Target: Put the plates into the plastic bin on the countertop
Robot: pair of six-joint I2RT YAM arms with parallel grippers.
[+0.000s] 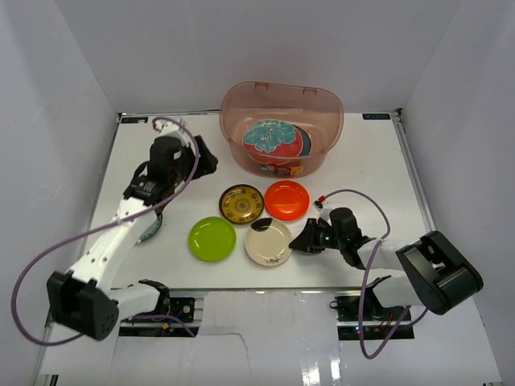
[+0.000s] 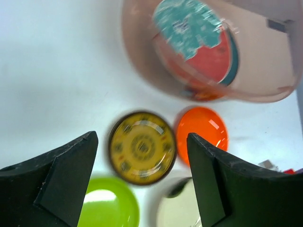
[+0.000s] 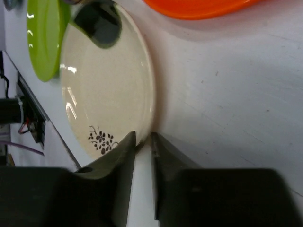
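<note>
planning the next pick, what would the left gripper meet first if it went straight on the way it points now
Probably the translucent plastic bin, at the top of the wrist view beyond the fingers of the open left gripper; how far off is unclear.

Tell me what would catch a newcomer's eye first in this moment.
The translucent plastic bin stands far centre, a red-teal floral plate inside. Before it lie a brown-gold plate, an orange plate, a lime green plate and a cream plate, whose rim the right pincer pinches. The left pincer hangs open at the left.
</note>
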